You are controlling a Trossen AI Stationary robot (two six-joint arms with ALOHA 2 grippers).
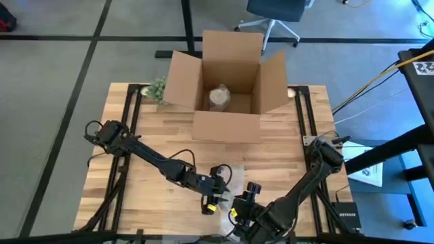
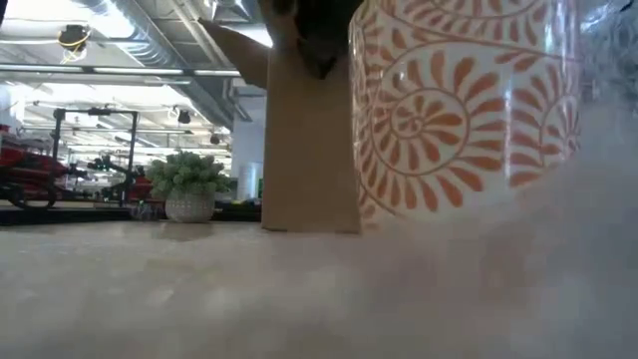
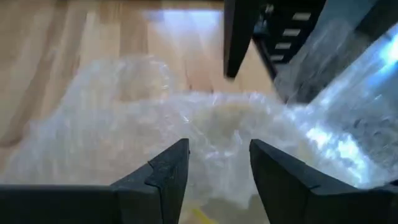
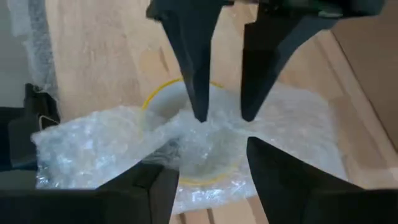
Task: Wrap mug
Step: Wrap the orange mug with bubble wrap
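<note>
Low view put the mug (image 2: 464, 105) right against the lens, white with orange spiral patterning, standing upright near the table's front edge with cloudy bubble wrap (image 2: 478, 289) banked around its base and up its right side. From the right wrist view, the right gripper (image 4: 208, 168) stood wide open just above the mug's yellow rim (image 4: 152, 99), wrap heaped over the mouth, while the left gripper (image 4: 224, 112) came down from the opposite side, its two fingertips a narrow gap apart and pressing into the film at the mug's opening. The left wrist view agreed: the left fingers (image 3: 168, 168) were parted, a bunched fold of wrap between them rather than firmly pinched, so far as could be judged. To do this step well, the left claw would likely need to close fully on that fold and keep it tucked into the mouth while the right took a loose edge and drew it snugly round the side; pulling too hard risked tipping the mug. Farther back, the cardboard box (image 1: 227, 85) sat open at the table's far edge with an already wrapped bundle (image 1: 220, 97) inside, and a small potted plant (image 1: 156, 89) stood beside its left flap.
</note>
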